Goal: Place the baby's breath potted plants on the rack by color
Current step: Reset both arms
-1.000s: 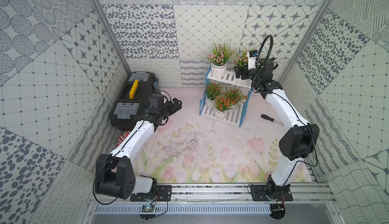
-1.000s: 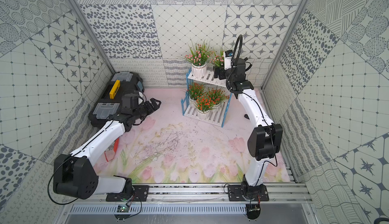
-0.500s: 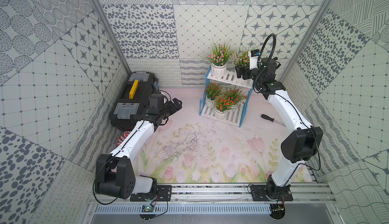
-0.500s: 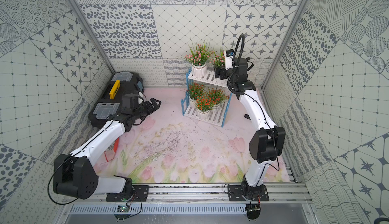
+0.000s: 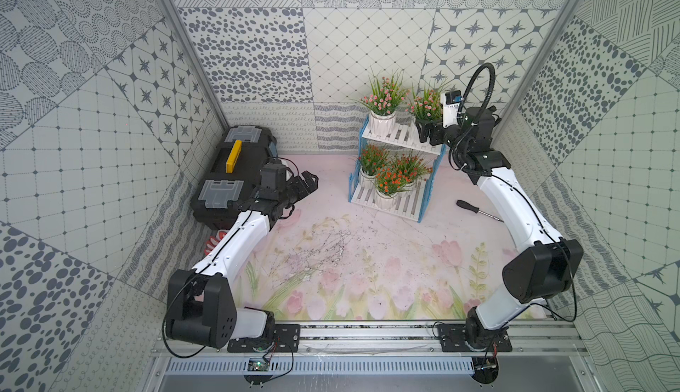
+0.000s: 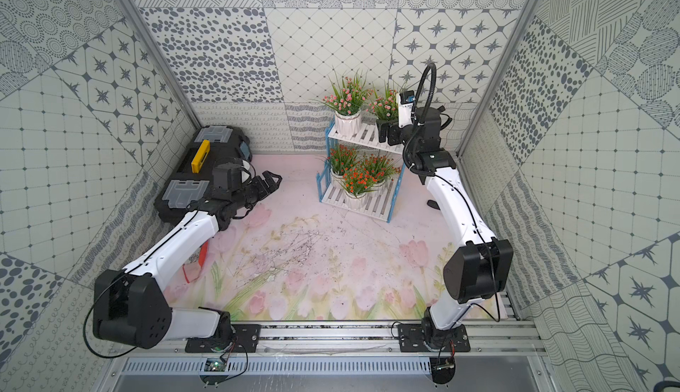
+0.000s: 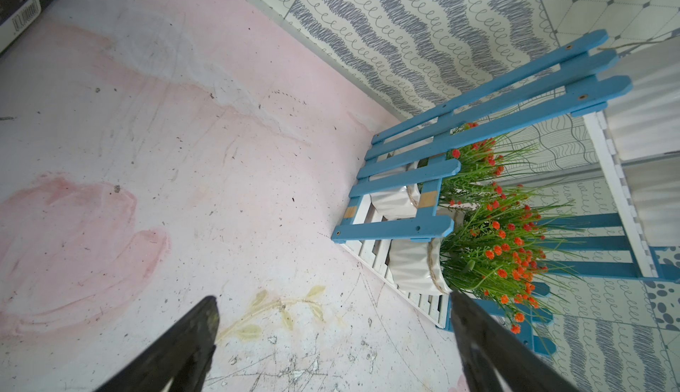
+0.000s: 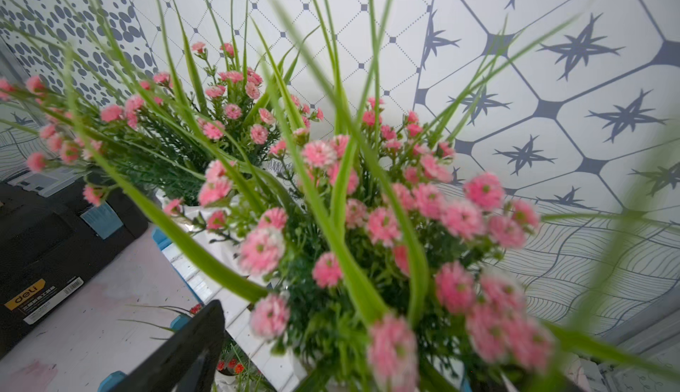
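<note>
The rack (image 5: pixel 404 135) (image 6: pixel 362 135) stands at the back. Two pink baby's breath potted plants are on its upper tier, one on the left (image 5: pixel 384 96) (image 6: pixel 347 94) and one on the right (image 5: pixel 427 106) (image 6: pixel 384 104). Three orange-red ones (image 5: pixel 392 182) (image 6: pixel 357 181) (image 7: pixel 507 254) fill the lower tier. My right gripper (image 5: pixel 427 133) (image 6: pixel 386 134) is open, its jaws standing wide on either side of the right pink plant's pot, which they hide. In the right wrist view one finger (image 8: pixel 191 346) shows and blossoms (image 8: pixel 368 224) cover the other. My left gripper (image 5: pixel 305 184) (image 7: pixel 333 307) hangs open and empty over the mat.
A black toolbox (image 5: pixel 235 173) with a yellow handle lies at the left wall beside my left arm. A screwdriver (image 5: pixel 476 210) lies on the mat right of the rack. A red-and-white object (image 6: pixel 193 270) sits under the left forearm. The back wall is close behind the rack.
The right arm's elbow has swung out to the right and lower, while its gripper has stayed at the right pink plant. The left arm has not moved.
</note>
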Robot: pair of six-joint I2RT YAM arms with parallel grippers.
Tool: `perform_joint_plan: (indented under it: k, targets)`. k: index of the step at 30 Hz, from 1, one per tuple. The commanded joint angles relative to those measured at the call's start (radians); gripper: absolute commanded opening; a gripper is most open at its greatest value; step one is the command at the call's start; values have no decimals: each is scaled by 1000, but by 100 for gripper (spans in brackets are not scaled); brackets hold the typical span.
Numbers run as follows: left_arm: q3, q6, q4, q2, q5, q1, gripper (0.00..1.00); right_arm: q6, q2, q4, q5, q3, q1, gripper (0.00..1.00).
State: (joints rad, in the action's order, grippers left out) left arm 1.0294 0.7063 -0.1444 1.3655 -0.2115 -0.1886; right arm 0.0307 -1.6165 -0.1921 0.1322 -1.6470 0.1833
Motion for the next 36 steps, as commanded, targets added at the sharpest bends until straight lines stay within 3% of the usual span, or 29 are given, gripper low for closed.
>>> perform_joint_plan:
  k: [1, 10, 16, 20, 27, 31, 36]
  targets:
    - [-5, -1, 37, -8, -11, 2, 98, -12, 95, 58, 12, 78, 1, 98]
    - [15, -53, -11, -1, 31, 1, 98, -75, 421, -2, 12, 389, 8, 98]
    - [113, -233, -215, 2, 153, 1, 98, -143, 591, -72, 0, 605, 8, 98]
    - [92, -351, -266, -15, 193, 1, 98, -168, 666, -56, -65, 747, 8, 98]
    - [-41, -573, -169, -13, 324, 7, 98, -132, 601, 19, -109, 868, -2, 98]
    - [-106, -617, -70, 54, 354, 48, 98, -131, 541, 107, -109, 922, -19, 98]
    - [-268, -679, 243, 130, 400, 84, 98, -109, 493, 215, -126, 990, -52, 98]
